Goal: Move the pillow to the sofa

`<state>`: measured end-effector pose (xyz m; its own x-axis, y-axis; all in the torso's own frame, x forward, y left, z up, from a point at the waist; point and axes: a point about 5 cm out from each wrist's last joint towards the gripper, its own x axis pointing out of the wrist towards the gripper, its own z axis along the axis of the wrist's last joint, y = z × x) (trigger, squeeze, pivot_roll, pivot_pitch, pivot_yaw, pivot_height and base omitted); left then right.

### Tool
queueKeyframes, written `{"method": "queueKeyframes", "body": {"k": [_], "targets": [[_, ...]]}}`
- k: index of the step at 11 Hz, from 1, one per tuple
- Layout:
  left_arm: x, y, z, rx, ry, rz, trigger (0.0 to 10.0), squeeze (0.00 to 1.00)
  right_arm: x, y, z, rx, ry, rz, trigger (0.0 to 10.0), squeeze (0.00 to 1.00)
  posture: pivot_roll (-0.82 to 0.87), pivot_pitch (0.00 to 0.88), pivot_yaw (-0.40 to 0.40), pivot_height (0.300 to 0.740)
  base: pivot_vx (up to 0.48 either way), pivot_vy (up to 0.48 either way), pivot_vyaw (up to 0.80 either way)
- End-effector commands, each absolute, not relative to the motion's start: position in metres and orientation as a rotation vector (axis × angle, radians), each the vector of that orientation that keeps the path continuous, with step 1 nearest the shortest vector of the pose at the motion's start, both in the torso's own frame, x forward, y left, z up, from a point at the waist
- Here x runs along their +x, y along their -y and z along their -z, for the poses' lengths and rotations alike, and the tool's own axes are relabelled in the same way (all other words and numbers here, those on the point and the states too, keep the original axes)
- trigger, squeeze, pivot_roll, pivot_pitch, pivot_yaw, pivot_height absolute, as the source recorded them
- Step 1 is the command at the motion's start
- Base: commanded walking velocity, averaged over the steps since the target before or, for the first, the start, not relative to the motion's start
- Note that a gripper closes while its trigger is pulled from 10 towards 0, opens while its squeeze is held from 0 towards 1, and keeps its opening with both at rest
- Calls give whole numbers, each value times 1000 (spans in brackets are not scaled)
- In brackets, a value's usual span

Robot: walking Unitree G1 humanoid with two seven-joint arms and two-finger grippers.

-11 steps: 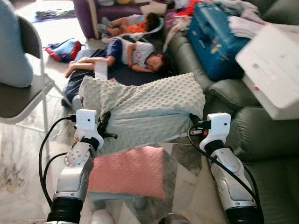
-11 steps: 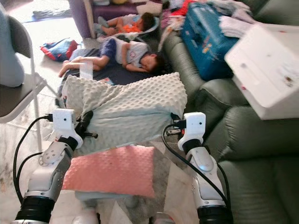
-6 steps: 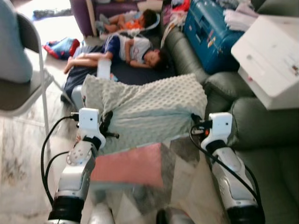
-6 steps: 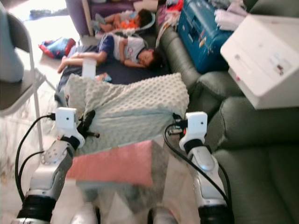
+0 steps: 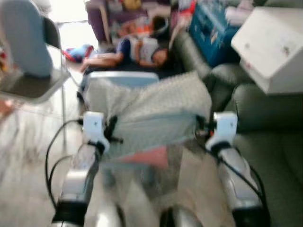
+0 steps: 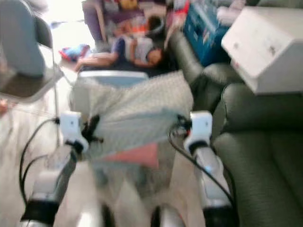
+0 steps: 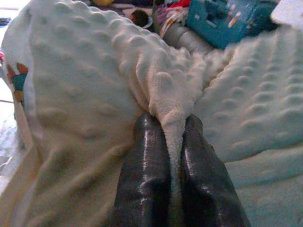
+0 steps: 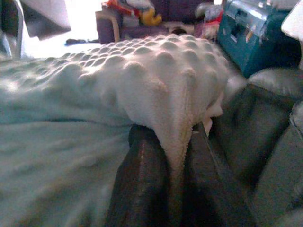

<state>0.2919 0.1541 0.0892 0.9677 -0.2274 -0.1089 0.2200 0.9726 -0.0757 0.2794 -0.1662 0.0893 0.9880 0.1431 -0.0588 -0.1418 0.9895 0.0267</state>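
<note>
Since the picture half a second before, the head camera had swung, so the whole scene had slid and blurred: the folding chair (image 5: 35, 71) sat further into view on the left and the pink cushion (image 5: 142, 156) below the arms showed as a narrower smear. The pale green dimpled pillow (image 5: 151, 111) had kept its place between the two arms, held up in the air in front of the robot.

The left gripper (image 7: 175, 165) had its fingers (image 7: 147, 175) clenched on a pinched fold of the pillow's bumpy fabric, the fold standing up between them. The right gripper (image 8: 177, 170) was likewise clamped on a fold at the pillow's other end, its fingers (image 8: 142, 179) pressed against the cloth from both sides. In the head views the left arm (image 5: 87, 151) and the right arm (image 5: 227, 156) reached forward at about the same height, the pillow stretched from one to the other.

The dark green sofa (image 6: 255, 142) lay just to the right of the pillow, apart from it. A white box (image 6: 265, 45) rested on the sofa further back, and a blue suitcase (image 5: 210, 33) beyond that. A person (image 5: 137, 49) lay on the floor behind the pillow.
</note>
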Motion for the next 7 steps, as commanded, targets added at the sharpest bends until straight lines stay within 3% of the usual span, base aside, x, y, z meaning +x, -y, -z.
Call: {"method": "queueKeyframes", "body": {"k": [1,7], "targets": [[292,-159,-91,-48,-109,208,10000,0,281,176,-95,17,-36,-99,10000,0,-66,44,-49,740,-341,0,0],[292,-158,-89,-49,-121,208,10000,0,283,178,-95,11,-46,-86,10000,0,-73,54,-52,740,-336,0,0]]}}
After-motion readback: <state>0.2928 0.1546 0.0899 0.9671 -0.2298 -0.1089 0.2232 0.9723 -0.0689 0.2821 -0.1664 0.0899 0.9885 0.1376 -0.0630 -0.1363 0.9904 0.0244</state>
